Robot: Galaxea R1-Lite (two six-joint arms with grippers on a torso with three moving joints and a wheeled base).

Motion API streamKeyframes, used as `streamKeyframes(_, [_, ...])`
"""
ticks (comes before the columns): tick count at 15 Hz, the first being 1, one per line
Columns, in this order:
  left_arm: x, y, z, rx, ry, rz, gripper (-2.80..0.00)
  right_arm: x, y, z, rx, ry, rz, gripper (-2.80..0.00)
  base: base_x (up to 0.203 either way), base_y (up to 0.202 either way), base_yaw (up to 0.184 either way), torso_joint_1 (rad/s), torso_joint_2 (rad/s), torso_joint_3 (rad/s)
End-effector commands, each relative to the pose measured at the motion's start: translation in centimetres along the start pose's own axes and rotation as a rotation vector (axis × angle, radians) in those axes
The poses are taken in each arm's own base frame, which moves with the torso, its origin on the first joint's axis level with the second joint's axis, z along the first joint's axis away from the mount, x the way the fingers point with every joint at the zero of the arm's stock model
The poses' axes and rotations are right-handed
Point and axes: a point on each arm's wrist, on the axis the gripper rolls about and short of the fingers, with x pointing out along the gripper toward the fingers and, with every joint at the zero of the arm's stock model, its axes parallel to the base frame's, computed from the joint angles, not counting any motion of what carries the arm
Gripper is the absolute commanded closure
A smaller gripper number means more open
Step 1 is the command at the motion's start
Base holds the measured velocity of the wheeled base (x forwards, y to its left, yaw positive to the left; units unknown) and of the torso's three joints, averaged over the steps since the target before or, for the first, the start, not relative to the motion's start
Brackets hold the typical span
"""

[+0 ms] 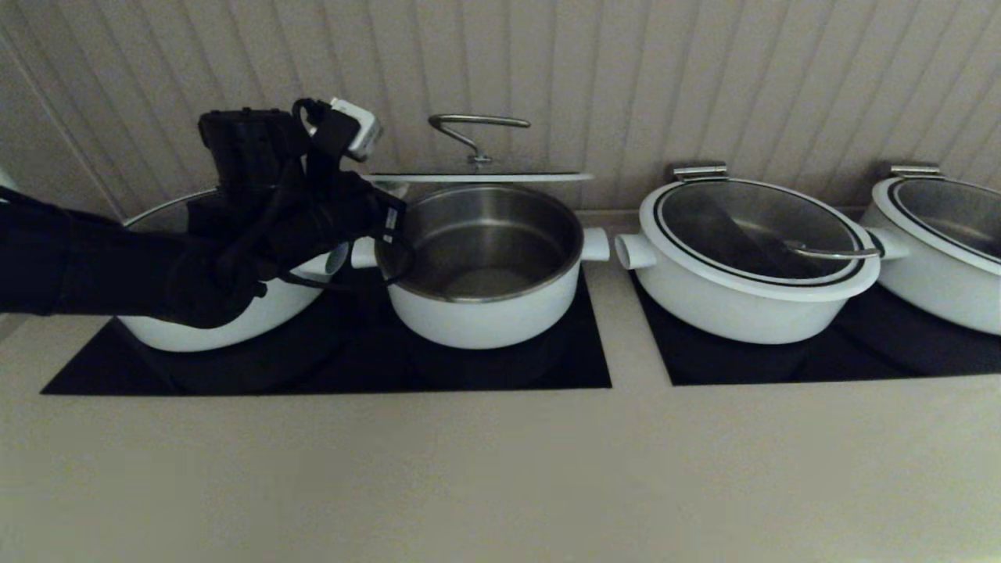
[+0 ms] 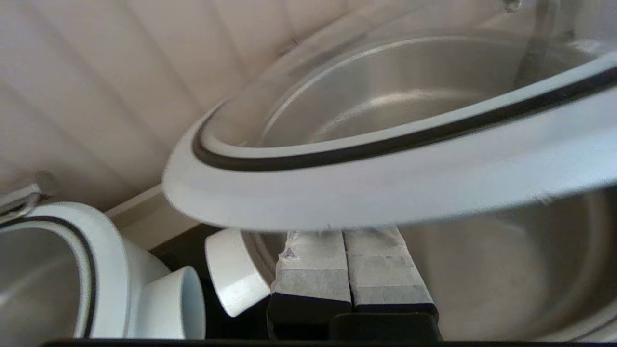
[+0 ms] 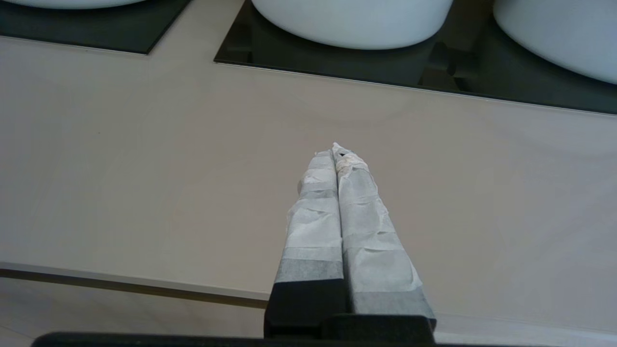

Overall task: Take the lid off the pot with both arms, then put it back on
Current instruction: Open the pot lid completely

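Note:
The lid (image 1: 477,177), glass with a white rim and a curved steel handle (image 1: 478,123), is tilted up above the open pot (image 1: 485,313), its front edge raised. My left gripper (image 1: 381,195) is at the lid's left edge, above the pot's left side handle (image 1: 361,252). In the left wrist view its taped fingers (image 2: 313,270) are pressed together with nothing between them, and their tips (image 2: 343,232) go under the lid's white rim (image 2: 385,193). The pot's steel inside (image 2: 506,270) shows below. My right gripper (image 3: 336,150) is shut and empty over the beige counter, out of the head view.
A wide lidded white pot (image 1: 751,266) stands right of the pot, another (image 1: 938,242) at far right, and a third (image 1: 195,328) on the left behind my left arm. All stand on black cooktops (image 1: 508,367). The panelled wall is close behind. The beige counter (image 1: 469,469) runs along the front.

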Motion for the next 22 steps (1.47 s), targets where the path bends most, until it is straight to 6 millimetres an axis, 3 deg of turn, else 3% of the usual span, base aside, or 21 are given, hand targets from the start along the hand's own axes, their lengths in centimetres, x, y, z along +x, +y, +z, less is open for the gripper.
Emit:
streamKeyframes(1, [-0.6,0.2,0.7,0.004,-0.02,0.008,0.0,0.0,0.0,0.0,-0.001,0.001,0.001,0.0,0.0,0.0,0.0,0.0,0.0,0.0])
streamKeyframes(13, [-1.3,0.6,2.0,0.003,-0.054,0.042,0.0,0.0,0.0,0.0,-0.001,0.001,0.001,0.0,0.0,0.0,0.0,0.0,0.0,0.0])
streamKeyframes(22, [-0.1,1.0,3.1,0.009,-0.21,0.114,0.0,0.0,0.0,0.0,-0.001,0.001,0.001,0.0,0.0,0.0,0.0,0.0,0.0,0.0])
